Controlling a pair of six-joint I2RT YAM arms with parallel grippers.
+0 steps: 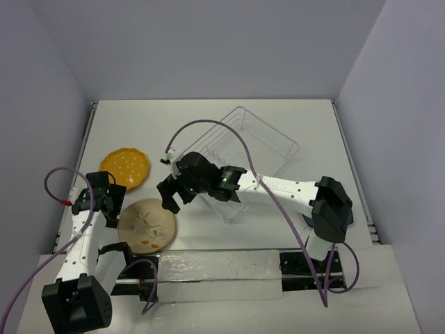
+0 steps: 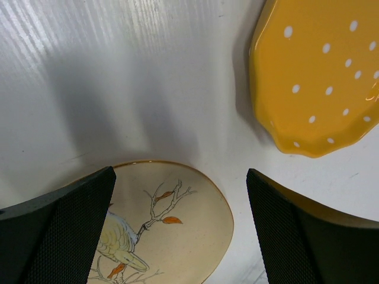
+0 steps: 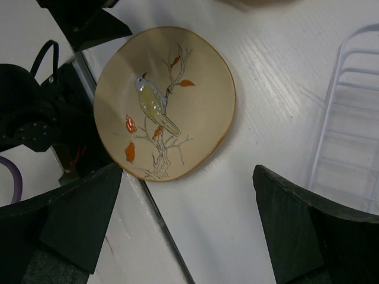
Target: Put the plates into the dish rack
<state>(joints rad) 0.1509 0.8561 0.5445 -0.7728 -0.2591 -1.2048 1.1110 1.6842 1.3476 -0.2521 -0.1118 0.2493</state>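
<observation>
Pale grey walls closed in a white tabletop [image 1: 208, 118] on three sides. On it, turned cornerwise, stood the wire rack [image 1: 278, 136], with no plate showing among its prongs.

From the rack's near-right side the right arm [image 1: 292, 189] reached across the rack's near corner, a purple cable looping above it. The left arm [image 1: 80, 236] rose well to the rack's left.

Both plates in plain view lay flat on the tabletop, outside the rack and to its left. The beige plate [image 1: 147, 225], painted with a bird on a branch with orange leaves, sat off the rack's near-left side, at the tabletop's near edge. The orange plate [image 1: 125, 168], scalloped and dotted white, sat nearer to the rack, level with its left corner.

The right pincer [image 1: 174, 204] hung just off the rack's left corner on the beige plate's side, released, its fingers [image 3: 77, 219] spread wide and holding nothing. The left pincer [image 1: 115, 209] hovered well left of the rack, likewise released and holding nothing, its fingers [image 2: 65, 231] apart above the beige plate's rim.
</observation>
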